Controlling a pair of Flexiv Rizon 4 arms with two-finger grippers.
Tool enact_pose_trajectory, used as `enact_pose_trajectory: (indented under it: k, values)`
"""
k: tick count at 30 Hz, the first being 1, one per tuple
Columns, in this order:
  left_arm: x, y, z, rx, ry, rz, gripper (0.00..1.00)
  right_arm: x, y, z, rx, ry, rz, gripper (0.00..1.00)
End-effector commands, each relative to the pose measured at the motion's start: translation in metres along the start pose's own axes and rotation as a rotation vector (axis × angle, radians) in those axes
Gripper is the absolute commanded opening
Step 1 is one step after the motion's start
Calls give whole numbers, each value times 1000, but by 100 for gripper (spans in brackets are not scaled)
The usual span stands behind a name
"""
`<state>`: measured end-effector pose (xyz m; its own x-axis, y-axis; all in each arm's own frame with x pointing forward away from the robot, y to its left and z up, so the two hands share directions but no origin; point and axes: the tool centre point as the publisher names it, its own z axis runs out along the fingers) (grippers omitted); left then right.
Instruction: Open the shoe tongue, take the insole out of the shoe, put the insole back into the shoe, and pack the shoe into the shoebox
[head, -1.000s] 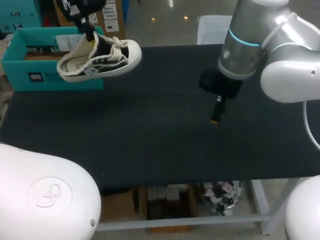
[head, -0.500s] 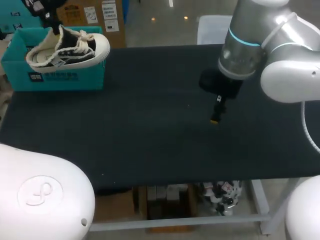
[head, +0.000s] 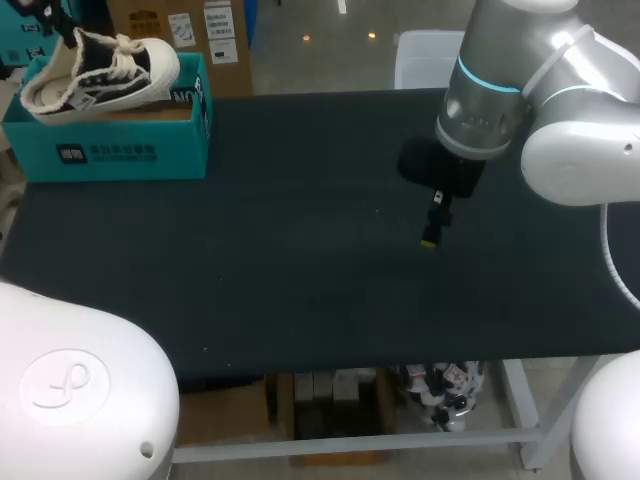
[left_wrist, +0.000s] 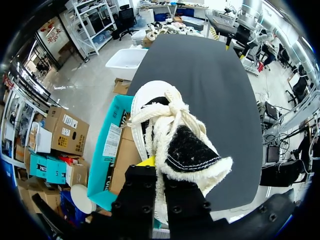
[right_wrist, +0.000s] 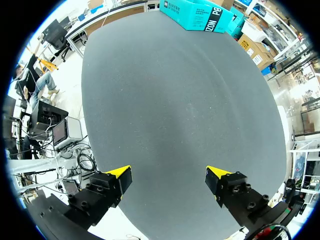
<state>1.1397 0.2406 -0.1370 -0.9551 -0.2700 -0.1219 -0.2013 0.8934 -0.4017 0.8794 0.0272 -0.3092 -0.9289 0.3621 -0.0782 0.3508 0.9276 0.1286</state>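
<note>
The sneaker (head: 95, 70) has moved left over the shoebox (head: 110, 150), left fingers (left_wrist: 147, 161) clamping it (1 tip hidden); right fingers (right_wrist: 120, 175) spread.

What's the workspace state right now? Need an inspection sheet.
Surface: black table, bare across the middle.
Job's things: shoe held by the edge of its opening over the open teal shoebox at the far left corner; insole partly visible.
Clutter: nothing seen.
Grippers: left gripper shut on the shoe; right gripper open above the table, holding nothing.
Cables: white cable beside the right arm.
Surroundings: nothing seen reaching over the table.
</note>
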Motion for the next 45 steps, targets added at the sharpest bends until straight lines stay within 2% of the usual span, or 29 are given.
enact_pose_trajectory:
  k: [1, 4, 13, 16, 21, 26, 27, 28, 29, 30, 34, 37, 41, 43, 45]
  values:
    - [-27, 3, 8, -10, 82, -6, 0, 0, 1, -1, 4, 1, 1, 100]
    - [-44, 6, 13, -12, 75, -16, 0, 0, 1, -1, 4, 1, 1, 100]
    - [-78, 6, 38, -45, 72, 16, 0, 0, 1, -1, 4, 1, 1, 100]
    - [-78, 8, 53, -64, 103, 52, 0, 0, 1, -1, 4, 1, 1, 100]
    - [-77, 20, 80, -103, 156, 72, 0, 0, 1, -1, 4, 1, 1, 100]
    - [-73, 34, 103, -139, 203, 66, 0, 0, 1, -1, 4, 1, 1, 100]
    - [-72, 35, 107, -144, 204, 59, 5, 0, 1, -1, 4, 1, 1, 100]
    - [-71, 36, 109, -143, 207, 59, 40, 0, 1, -1, 4, 1, 1, 100]
    - [-70, 37, 110, -143, 209, 60, 100, 0, 1, -1, 4, 1, 1, 100]
    - [-73, 39, 110, -144, 210, 59, 100, 0, 1, -1, 4, 1, 1, 100]
    - [-64, 35, 106, -144, 205, 65, 100, 0, 1, -1, 4, 1, 1, 100]
    - [-56, 27, 98, -137, 185, 63, 100, 0, 1, -1, 4, 1, 1, 100]
    - [-43, 4, 84, -122, 165, 91, 100, 0, 1, -1, 4, 1, 1, 100]
    - [-30, -14, 78, -117, 163, 100, 100, 0, 1, -1, 4, 1, 1, 100]
    - [-21, -28, 73, -143, 165, 130, 100, 0, 1, -1, 4, 1, 1, 100]
